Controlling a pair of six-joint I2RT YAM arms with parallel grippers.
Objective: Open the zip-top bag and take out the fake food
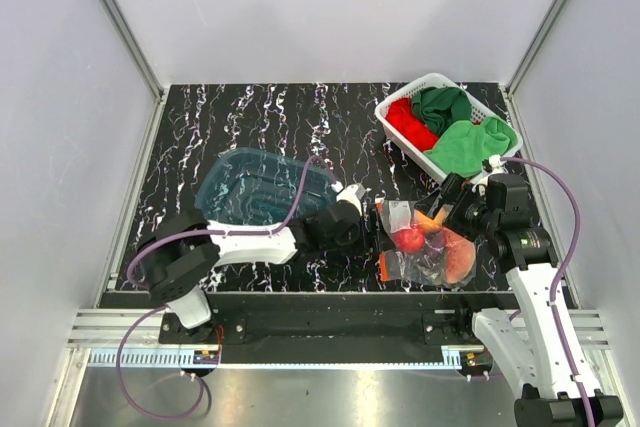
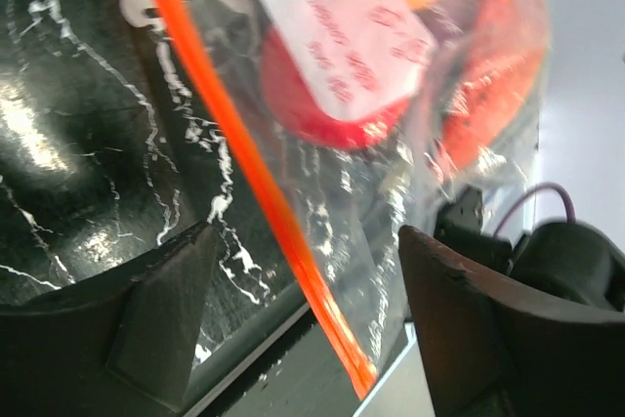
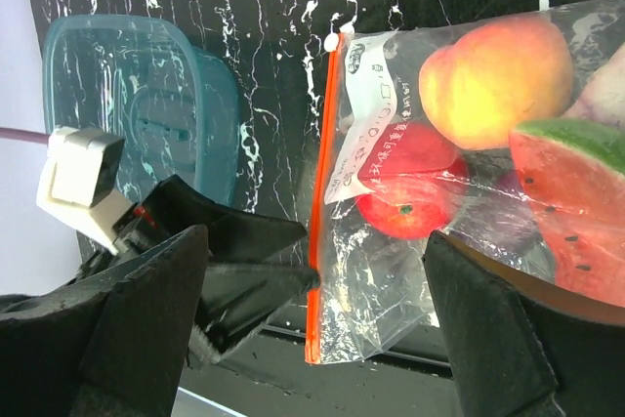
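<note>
Black left tool [image 2: 305,271], outstretched and spread wide, straddles the zip-top bag [image 2: 391,192].

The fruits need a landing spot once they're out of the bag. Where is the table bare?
Bare table runs along the far edge behind the blue tub, up to the white basket, and in the gap between tub and basket. The near right is crowded: the zip-top bag lies there with the left pincer and right pincer at it.

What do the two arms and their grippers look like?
The left arm and right arm have white links, black rounded joints and a purple cable each. The left gripper and right gripper have broad matte black fingers.
</note>
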